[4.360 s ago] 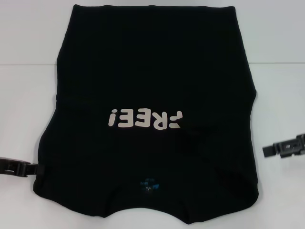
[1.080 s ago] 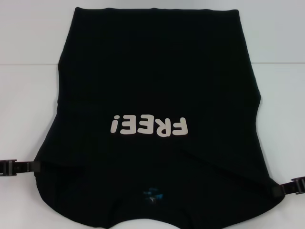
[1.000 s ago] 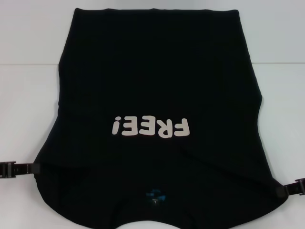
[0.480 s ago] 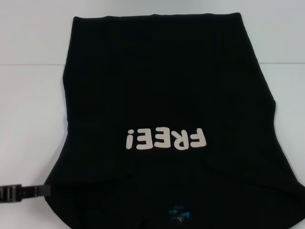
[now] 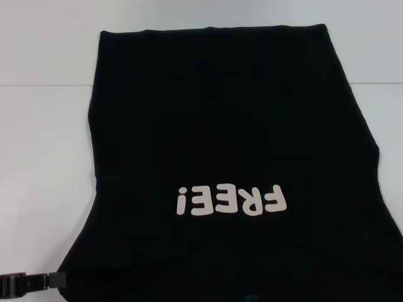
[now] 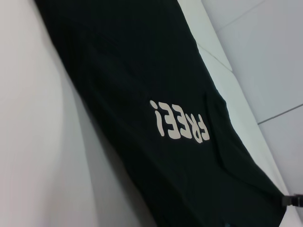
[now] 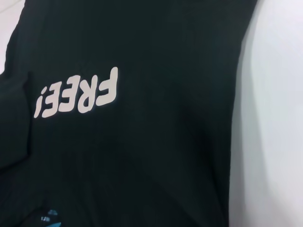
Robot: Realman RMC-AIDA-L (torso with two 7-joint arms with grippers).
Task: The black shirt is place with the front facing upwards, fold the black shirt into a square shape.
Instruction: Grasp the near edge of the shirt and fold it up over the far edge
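The black shirt (image 5: 220, 126) lies front up on the white table (image 5: 38, 157), its near end held up. Its pale "FREE!" lettering (image 5: 232, 200) reads upside down from the head view. My left gripper (image 5: 55, 279) is at the near left, shut on the shirt's left shoulder edge. The right gripper is outside the head view; in the left wrist view a bit of it (image 6: 294, 200) shows where the shirt's far corner is drawn out to a point. The right wrist view shows the lettering (image 7: 78, 93) and the teal neck label (image 7: 49, 215).
A seam line (image 5: 44, 84) runs across the white table behind the shirt. Bare table lies to the left of the shirt (image 5: 44, 207) and at the far right (image 5: 378, 56).
The shirt has slid toward the table's near edge and to the right. My left gripper moved nearer with it. The right gripper has left the head view.
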